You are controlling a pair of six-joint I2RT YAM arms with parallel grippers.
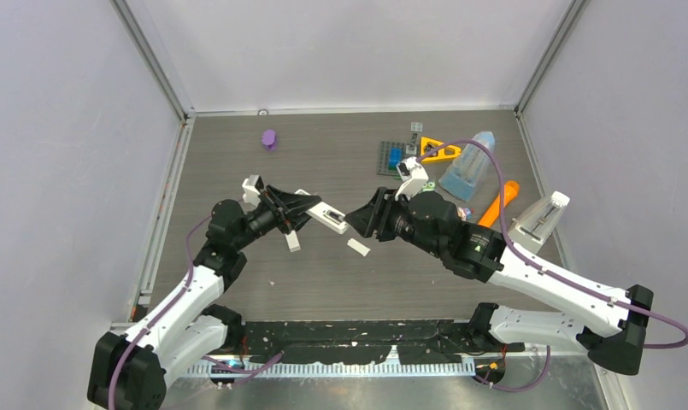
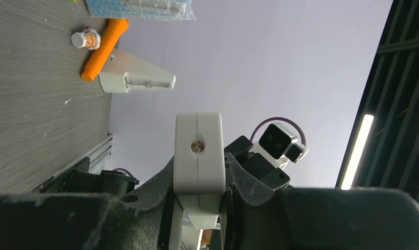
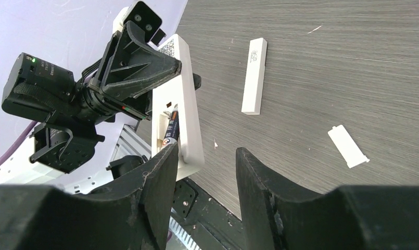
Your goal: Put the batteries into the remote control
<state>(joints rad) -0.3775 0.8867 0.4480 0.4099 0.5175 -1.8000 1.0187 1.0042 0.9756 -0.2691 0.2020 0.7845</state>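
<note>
My left gripper (image 1: 302, 209) is shut on the white remote control (image 1: 327, 215) and holds it above the table, its free end pointing right. The left wrist view shows the other end sticking out past the fingers (image 2: 246, 177). In the right wrist view the remote control (image 3: 185, 99) has its back open, and a blackish battery (image 3: 172, 127) lies in the compartment. My right gripper (image 3: 204, 166) is open. Its left fingertip (image 3: 163, 166) is at the battery's lower end, and the remote's corner sits just inside the gap. No other batteries show.
A long white bar (image 3: 254, 75) and a small white cover (image 3: 347, 147) lie on the table below. At the back right are an orange carrot toy (image 1: 501, 203), a white wedge (image 1: 541, 218), a blue pack (image 1: 468, 166) and a yellow triangle (image 1: 440, 152). A purple piece (image 1: 269, 138) lies back left.
</note>
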